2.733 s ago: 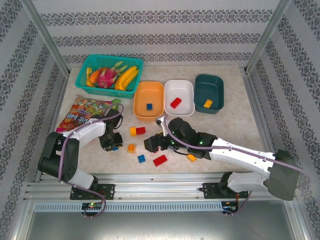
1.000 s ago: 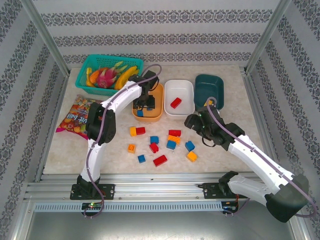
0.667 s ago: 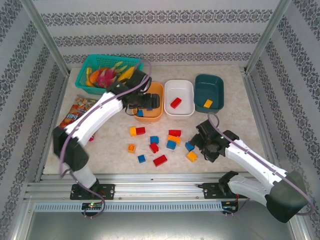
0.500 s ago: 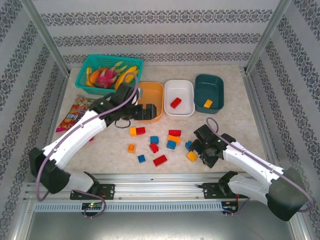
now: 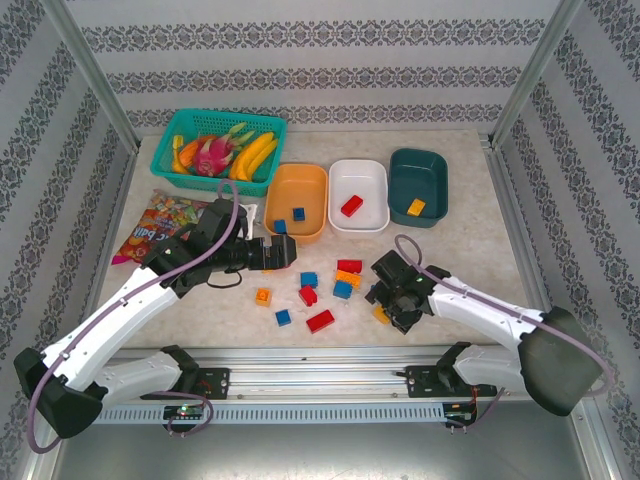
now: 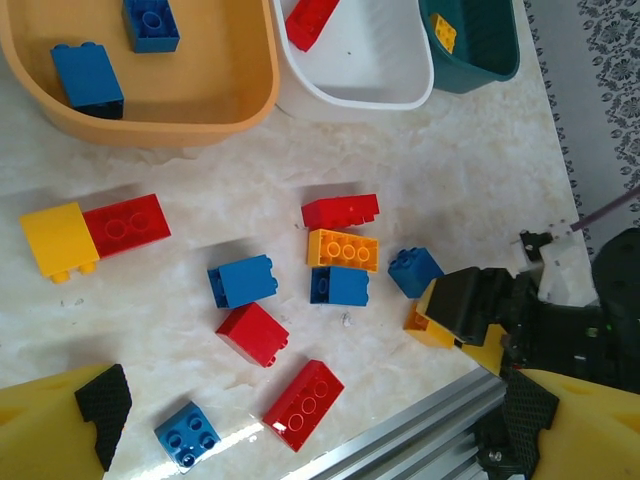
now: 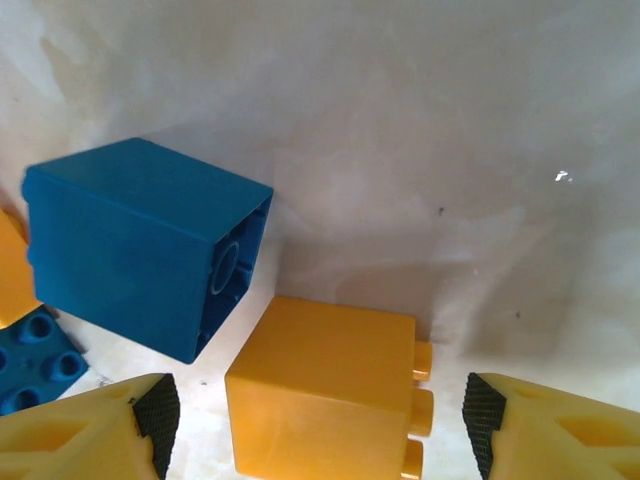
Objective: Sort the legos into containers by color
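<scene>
1. The left tool (image 5: 283, 253) is spread wide and carries nothing. A second ago it hung over the orange tray (image 6: 255, 95), and it has since drawn back to hang high by the tray's front edge
2. That tray now holds two blue bricks (image 6: 88, 75) where it held one, so one more blue piece is sorted
3. The right tool (image 5: 392, 298) has come down from near the teal tray (image 5: 425, 168) to the right edge of the pile. Its fingers (image 7: 155, 410) stand wide apart on either side of a yellow brick (image 7: 325, 395) and have not yet closed on it
4. A blue brick (image 7: 140, 260) lies tipped on its side just beside the yellow one, close to one finger, and closing could nudge it
5. The white tray (image 5: 372, 190) holds one red brick (image 5: 352, 206) and the teal tray one yellow piece (image 5: 416, 207). About a dozen bricks are still loose, so the sorting looks early, and the yellow brick probably belongs in the teal tray
</scene>
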Tool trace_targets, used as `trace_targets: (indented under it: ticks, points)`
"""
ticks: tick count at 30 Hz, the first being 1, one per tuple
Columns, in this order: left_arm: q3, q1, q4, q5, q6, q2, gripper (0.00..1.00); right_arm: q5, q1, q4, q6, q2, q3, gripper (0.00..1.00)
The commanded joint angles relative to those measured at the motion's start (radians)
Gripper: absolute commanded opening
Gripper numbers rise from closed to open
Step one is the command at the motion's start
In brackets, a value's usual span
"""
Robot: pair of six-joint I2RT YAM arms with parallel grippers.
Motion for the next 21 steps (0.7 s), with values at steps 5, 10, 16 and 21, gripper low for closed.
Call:
trace_targets:
  ticks: [5,10,16,21]
  points:
    - [-0.016,-0.035,0.033,0.018,-0.025,-0.028,0.97,0.035,0.011,0.025,0.016,0.063,-0.011,0.63]
    - [-0.025,-0.040,0.034,0.025,-0.028,-0.044,0.97,0.054,0.008,0.021,-0.013,0.072,-0.003,0.46]
    - [0.001,-0.044,0.049,0.018,-0.037,-0.039,0.96,0.079,0.029,-0.064,-0.119,0.048,0.098,0.29]
    - [0.116,-0.044,0.069,0.010,-0.025,0.030,0.96,0.233,0.025,-0.255,-0.328,0.035,0.396,0.29]
